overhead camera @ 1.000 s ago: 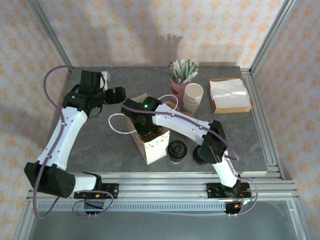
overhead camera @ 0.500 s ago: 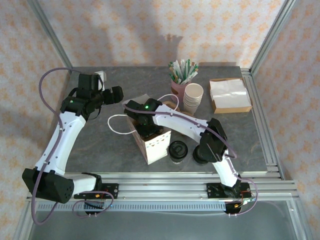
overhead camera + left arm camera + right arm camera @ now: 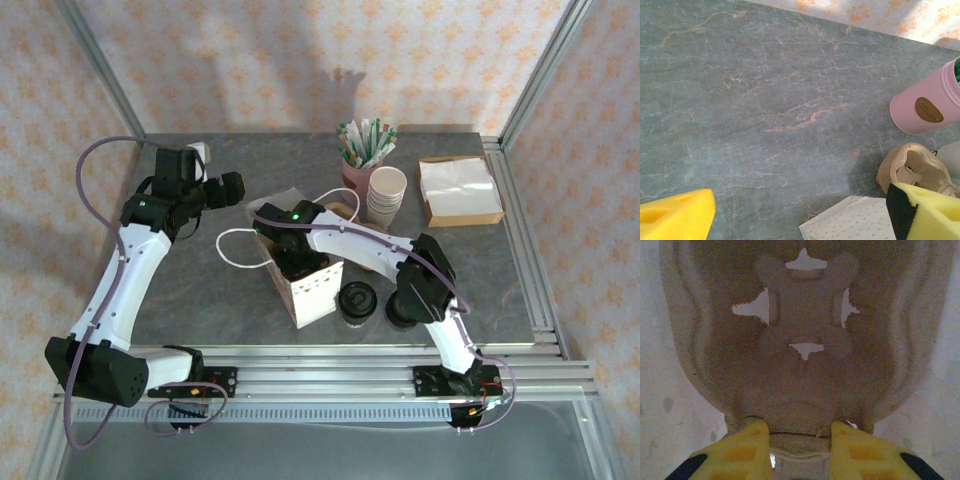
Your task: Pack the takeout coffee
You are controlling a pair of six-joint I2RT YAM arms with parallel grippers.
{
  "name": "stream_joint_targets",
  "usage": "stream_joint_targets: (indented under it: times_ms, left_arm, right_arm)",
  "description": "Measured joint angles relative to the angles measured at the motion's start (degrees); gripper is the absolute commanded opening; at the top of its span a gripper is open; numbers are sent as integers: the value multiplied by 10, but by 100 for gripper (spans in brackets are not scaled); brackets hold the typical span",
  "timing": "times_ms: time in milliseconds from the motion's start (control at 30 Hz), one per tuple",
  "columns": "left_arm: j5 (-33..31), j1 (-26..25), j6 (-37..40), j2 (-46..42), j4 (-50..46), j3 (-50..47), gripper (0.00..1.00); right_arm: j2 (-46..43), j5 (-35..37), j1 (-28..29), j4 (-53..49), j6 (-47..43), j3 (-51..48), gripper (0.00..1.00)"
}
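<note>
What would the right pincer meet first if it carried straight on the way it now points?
The brown pulp carrier. The right pincer points straight into it, and the carrier's rim lies between its fingers. How far off the carrier's floor lies is hard to judge.

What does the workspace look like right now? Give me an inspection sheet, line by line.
Surface: grey stone-look table; no spills seen.
Job's things: takeout coffee lidded, upright on the table right of the white bag, not yet packed; pulp carrier inside the bag.
Clutter: pink cup of sticks, cream cups stacked, napkin box, all at the back.
Grippers: left gripper open, empty; right gripper down in the bag, shut on the carrier's rim.
Cables: purple cable looping off the left arm; white loop left of the bag, cable or handle, cannot tell.
Surroundings: patterned walls, aluminium frame.
</note>
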Motion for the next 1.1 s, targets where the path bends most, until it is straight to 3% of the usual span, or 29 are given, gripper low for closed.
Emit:
stream_joint_targets:
  times_ms: [1100]
  left_arm:
    - [0, 1, 0, 0, 0, -1, 90]
  right_arm:
    - [41, -34, -7, 36, 2, -30, 27]
